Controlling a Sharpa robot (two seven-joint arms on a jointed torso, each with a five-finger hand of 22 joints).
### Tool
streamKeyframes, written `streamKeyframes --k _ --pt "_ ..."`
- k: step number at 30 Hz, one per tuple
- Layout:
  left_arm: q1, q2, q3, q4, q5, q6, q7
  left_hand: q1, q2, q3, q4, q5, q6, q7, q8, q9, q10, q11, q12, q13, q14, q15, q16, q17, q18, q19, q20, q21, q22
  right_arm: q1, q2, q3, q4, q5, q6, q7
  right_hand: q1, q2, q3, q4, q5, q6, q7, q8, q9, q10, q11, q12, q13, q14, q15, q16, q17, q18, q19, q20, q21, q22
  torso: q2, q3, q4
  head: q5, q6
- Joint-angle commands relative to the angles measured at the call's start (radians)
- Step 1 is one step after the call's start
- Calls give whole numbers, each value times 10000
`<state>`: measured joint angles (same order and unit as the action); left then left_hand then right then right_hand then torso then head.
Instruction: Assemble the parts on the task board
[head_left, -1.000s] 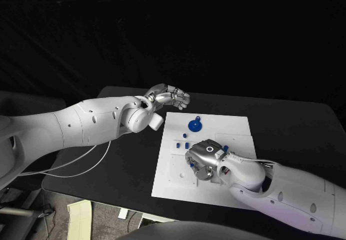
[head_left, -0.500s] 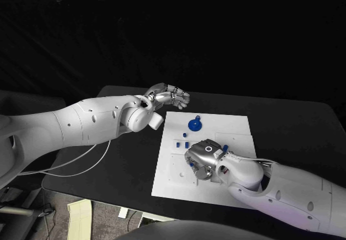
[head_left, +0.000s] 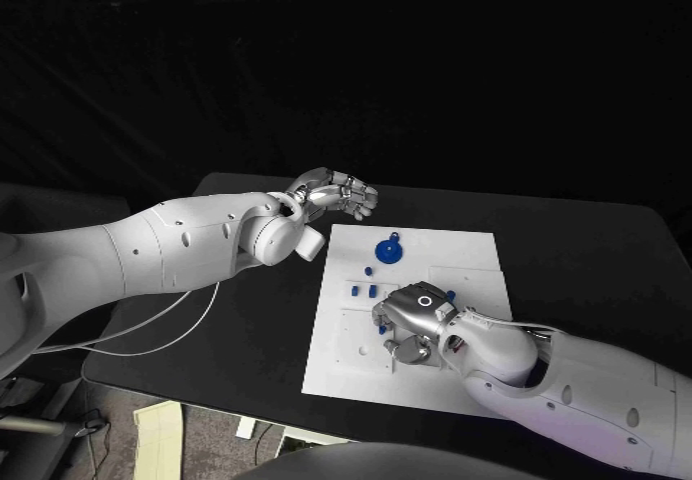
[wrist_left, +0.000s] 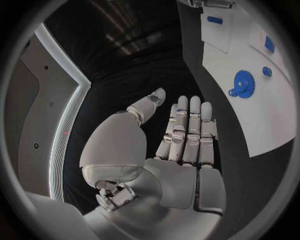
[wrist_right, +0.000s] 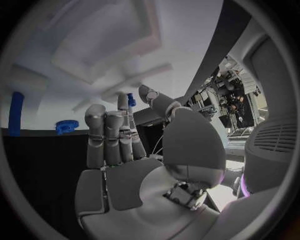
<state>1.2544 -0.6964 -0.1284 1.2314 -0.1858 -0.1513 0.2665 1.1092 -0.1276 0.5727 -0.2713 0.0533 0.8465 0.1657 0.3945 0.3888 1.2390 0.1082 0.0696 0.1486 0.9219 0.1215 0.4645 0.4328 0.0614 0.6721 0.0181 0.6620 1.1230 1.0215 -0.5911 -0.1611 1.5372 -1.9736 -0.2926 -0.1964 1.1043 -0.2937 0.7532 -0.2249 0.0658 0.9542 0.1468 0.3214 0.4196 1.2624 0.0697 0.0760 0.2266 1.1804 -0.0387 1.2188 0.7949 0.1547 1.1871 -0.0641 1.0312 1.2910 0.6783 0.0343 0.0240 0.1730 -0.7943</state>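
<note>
The white task board (head_left: 343, 362) lies mid-table. A blue gear (head_left: 391, 249) sits near its far edge, with small blue pegs (head_left: 361, 290) closer in. My right hand (head_left: 414, 320) hovers low over the board's middle. In the right wrist view its thumb and fingers are apart and hold nothing, with a small blue part (wrist_right: 131, 99) just past the fingertips; the gear (wrist_right: 67, 126) and a blue peg (wrist_right: 15, 120) lie beyond. My left hand (head_left: 336, 192) hangs off the board's far left corner, fingers straight and holding nothing (wrist_left: 187, 135). The left wrist view shows the gear (wrist_left: 242, 81).
Black table (head_left: 231, 330) surrounds the board, with room to the left and right. A white cable (head_left: 173, 325) trails over the table's left side under my left arm. The board has shallow square recesses (head_left: 356, 330) near my right hand.
My right hand has shifted slightly to the right over the board and turned a little. The left hand has stayed put.
</note>
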Motion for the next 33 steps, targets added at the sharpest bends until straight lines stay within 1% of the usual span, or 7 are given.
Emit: streamKeyframes --k 1,6,9,16,20,24,33 --pt "10 -9 6 37 54 144 31 92 18 -50 11 43 -66 4 32 -18 -43 24 14 -18 -3 37 -67 17 151 -16 60 -53 11 -9 -220 9 226 40 -740 -225 12 -61 -120 -55 -45 -119 2 -57 -32 -243 106 34 85 -3 72 -50 -9 1071 -75 -19 -55 -21 0 6 -2 -24 43" --pt "10 -15 6 28 54 141 41 98 18 -49 9 44 -70 5 31 -19 -47 26 12 -21 -4 39 -73 19 151 -18 62 -56 13 179 -469 104 420 65 -848 -248 37 -79 -213 -244 -72 -228 37 -85 -44 -323 136 -8 60 -55 98 -82 -15 1071 -159 -2 -100 -19 0 5 -10 -67 111" --pt "10 -23 6 9 54 136 39 99 18 -48 9 44 -72 6 31 -19 -48 26 12 -22 -5 39 -76 20 151 -19 62 -57 14 277 -699 241 654 268 -994 -204 -38 -81 -286 -288 -84 -227 55 -67 -34 -332 144 -10 56 -62 108 -82 -13 1071 -176 8 -107 -15 0 5 -12 -109 172" --pt "10 -43 6 -7 54 131 47 105 18 -47 8 44 -74 7 30 -20 -50 27 12 -24 -4 40 -81 22 152 -21 64 -60 16 485 -1352 1053 1260 1009 -944 -51 -47 -71 -219 -223 -90 -193 44 -8 -5 -226 104 53 78 -46 74 -78 -11 1071 -148 5 -112 -22 3 6 -13 -271 347" --pt "10 -48 6 0 54 130 54 107 19 -47 9 44 -75 8 31 -20 -50 28 13 -24 -3 41 -84 23 152 -21 64 -62 17 828 -1815 1268 1411 1528 -429 127 76 -70 -75 -182 -98 -176 32 27 12 -198 87 68 84 -8 54 -57 -3 1071 -104 -11 -99 -22 3 9 -9 -360 434" --pt "9 -45 6 -23 54 134 58 111 20 -45 8 45 -75 8 31 -20 -49 27 14 -25 -2 41 -87 25 152 -21 65 -63 19 1224 -2281 1292 1308 1861 296 257 64 -74 -110 -193 -68 -217 47 19 10 -237 101 46 73 36 62 -28 8 1071 -61 -10 -62 -5 -1 5 -14 -410 503" --pt "9 -23 5 -50 52 116 84 119 19 -44 6 45 -75 8 33 -20 -48 27 16 -27 2 41 -92 29 153 -22 66 -66 22 1262 -2360 1231 568 1779 940 278 -202 -65 -549 -280 15 -290 -2 36 14 -616 248 -103 -35 -92 202 -67 15 1071 -191 35 -94 31 6 15 -5 -462 515"
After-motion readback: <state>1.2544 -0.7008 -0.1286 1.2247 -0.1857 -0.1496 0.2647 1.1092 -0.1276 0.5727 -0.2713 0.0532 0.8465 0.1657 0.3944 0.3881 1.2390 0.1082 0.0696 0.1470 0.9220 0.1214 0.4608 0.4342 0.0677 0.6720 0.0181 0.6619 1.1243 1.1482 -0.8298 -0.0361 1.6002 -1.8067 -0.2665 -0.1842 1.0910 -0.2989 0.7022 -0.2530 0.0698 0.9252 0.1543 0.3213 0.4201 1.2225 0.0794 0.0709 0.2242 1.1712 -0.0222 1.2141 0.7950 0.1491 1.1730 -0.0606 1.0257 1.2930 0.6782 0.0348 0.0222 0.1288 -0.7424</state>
